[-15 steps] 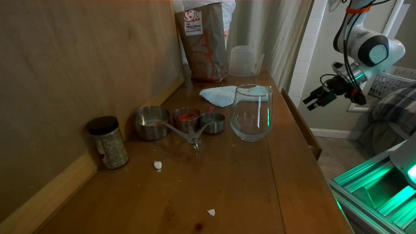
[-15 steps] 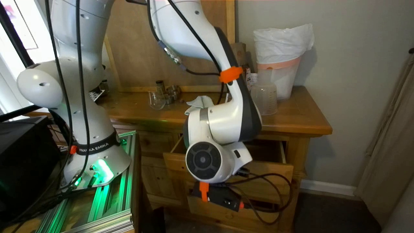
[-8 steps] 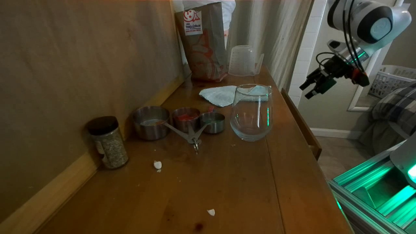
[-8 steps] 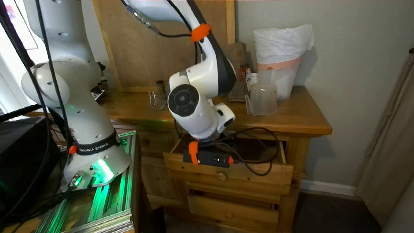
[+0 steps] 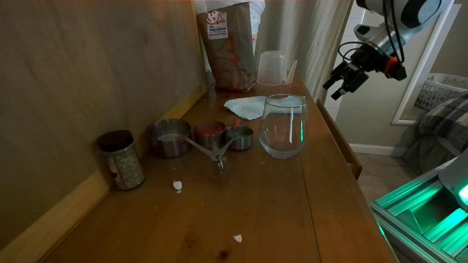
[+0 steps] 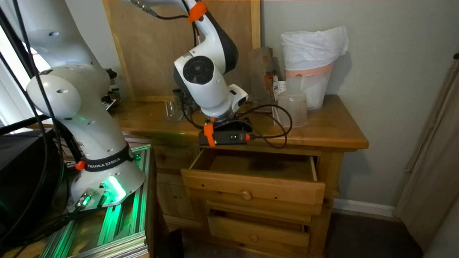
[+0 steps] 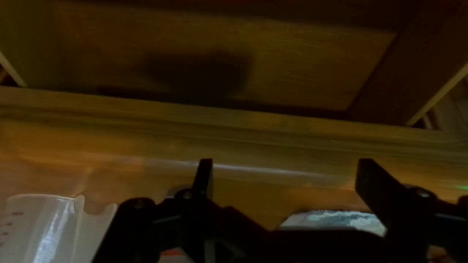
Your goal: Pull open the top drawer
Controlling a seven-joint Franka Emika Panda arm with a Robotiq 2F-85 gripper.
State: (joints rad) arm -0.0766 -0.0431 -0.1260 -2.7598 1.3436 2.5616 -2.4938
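The top drawer is a wooden drawer with a round knob [image 6: 246, 195]. It stands pulled out, and its front [image 6: 279, 190] and bare inside show in an exterior view. Its front edge also shows past the tabletop in an exterior view [image 5: 340, 142]. In the wrist view, the drawer's inside [image 7: 299, 69] fills the upper part. My gripper [image 5: 330, 92] is open and empty, raised above the dresser's front edge and apart from the drawer. In the wrist view, its fingers [image 7: 285, 164] are wide apart with nothing between them. The knob is hidden from the wrist view.
On the dresser top [image 5: 256, 204] stand a clear glass [image 5: 283, 128], metal measuring cups [image 5: 170, 138], a spice jar [image 5: 122, 160], a cloth [image 5: 245, 106], a plastic measuring jug [image 6: 292, 109] and a paper bag [image 5: 230, 47]. A lower drawer [image 6: 258, 238] is partly out. Cables loop beside my gripper.
My gripper has risen from in front of the drawers to above tabletop height and shifted toward the dresser. The top drawer's front and knob are uncovered. The drawer has not moved.
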